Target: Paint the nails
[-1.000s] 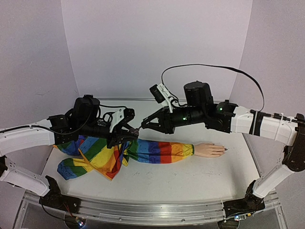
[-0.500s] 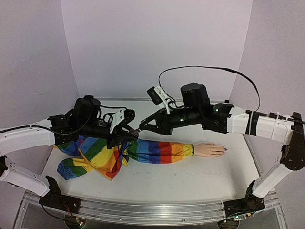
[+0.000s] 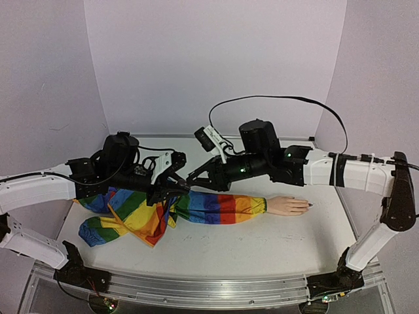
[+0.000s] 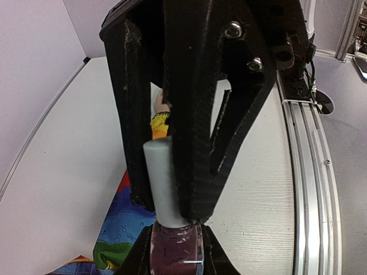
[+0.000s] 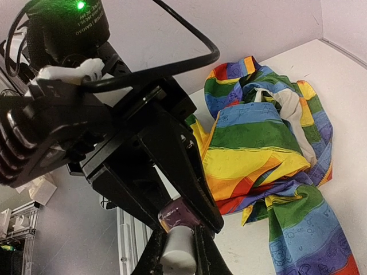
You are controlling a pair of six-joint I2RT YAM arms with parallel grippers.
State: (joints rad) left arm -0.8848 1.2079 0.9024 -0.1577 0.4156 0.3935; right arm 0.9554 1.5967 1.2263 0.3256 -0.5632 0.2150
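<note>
Dark purple glass forms the small polish bottle (image 4: pixel 175 247), which is clamped at its sides between the closed-in jaws of the left gripper (image 3: pixel 178 188). The right gripper (image 3: pixel 194 176) meets the left gripper tip to tip. Its jaws are drawn narrow and pinch the whitish cylindrical cap (image 4: pixel 162 177) standing on the bottle neck. Whether the cap is screwed tight or loose cannot be told.

The nails (image 3: pixel 308 206) sit at the fingertips of the pale peach mannequin hand (image 3: pixel 288 206), which lies on the white table (image 3: pixel 275 248), well apart from both grippers. The hand's long axis runs left to right in the top view. Its fingers point toward the right edge, in line with the rainbow-striped fabric sleeve (image 3: pixel 219 207).

The nails are too small to resolve singly; only one dark fleck shows at a fingertip. In the left wrist view the right gripper's fingers hide nearly all of the hand.
</note>
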